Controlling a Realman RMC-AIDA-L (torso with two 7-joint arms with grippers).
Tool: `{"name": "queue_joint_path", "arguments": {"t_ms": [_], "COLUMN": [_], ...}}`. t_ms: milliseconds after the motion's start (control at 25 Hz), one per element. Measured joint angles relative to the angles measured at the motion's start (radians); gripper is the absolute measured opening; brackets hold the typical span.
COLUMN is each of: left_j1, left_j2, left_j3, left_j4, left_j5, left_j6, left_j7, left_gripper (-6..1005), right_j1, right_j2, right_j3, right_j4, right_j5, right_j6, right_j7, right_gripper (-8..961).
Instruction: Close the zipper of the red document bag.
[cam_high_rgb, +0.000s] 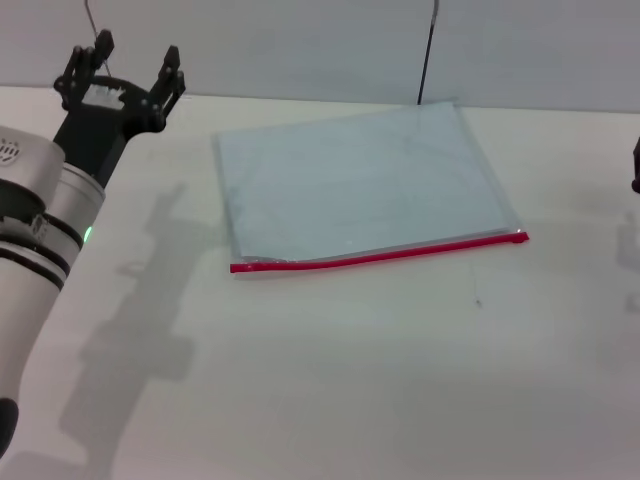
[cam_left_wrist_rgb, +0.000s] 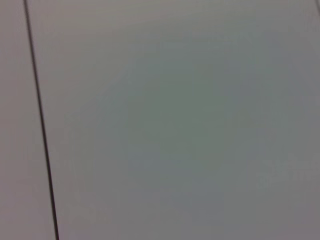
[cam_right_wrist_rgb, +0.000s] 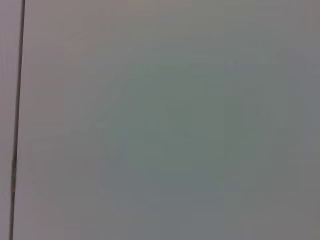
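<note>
1. You had the red document bag (cam_high_rgb: 360, 185) lying flat on the white table (cam_high_rgb: 330, 380), a little past centre toward 12 o'clock.
2. Its zipper (cam_high_rgb: 375, 256) ran along the edge nearest you; a small nub showed at the 3 o'clock end.
3. Your left gripper (cam_high_rgb: 128, 66) hung at 10 o'clock, well apart from the bag, fingers spread and holding nothing.
4. Your right gripper (cam_high_rgb: 636, 168) barely showed at 3 o'clock; I cannot tell its fingers' state.

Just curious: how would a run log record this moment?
left tool open, raised, left of bag | red document bag flat | zipper untouched
</note>
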Motion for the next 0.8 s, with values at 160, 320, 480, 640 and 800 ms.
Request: {"name": "queue_joint_path", "arguments": {"t_ms": [160, 320, 480, 640, 800], "left_j1": [-0.010, -0.013, -0.014, -0.015, -0.018], "left_j2": [0.001, 0.002, 0.002, 0.002, 0.003], "left_j3": [0.009, 0.009, 0.009, 0.009, 0.009], "left_j4": [0.023, 0.028, 0.030, 0.031, 0.035], "left_j5": [0.000, 0.000, 0.000, 0.000, 0.000], "left_j6": [0.003, 0.004, 0.005, 0.005, 0.005], "left_j7": [-0.035, -0.034, -0.029, -0.028, -0.028], "left_gripper": [779, 779, 779, 779, 779], "right_j1": [-0.001, -0.001, 0.002, 0.001, -0.003], "right_j2": [-0.001, 0.000, 0.000, 0.001, 0.001], "right_j3": [-0.006, -0.009, -0.009, -0.010, -0.010], "right_j4": [0.006, 0.007, 0.004, 0.001, -0.001], "right_j5": [0.026, 0.039, 0.040, 0.040, 0.040], "right_j6": [-0.016, -0.016, -0.016, -0.016, -0.016], "right_j7": [0.000, 0.001, 0.001, 0.001, 0.002], "right_gripper": [407, 407, 407, 407, 407]}}
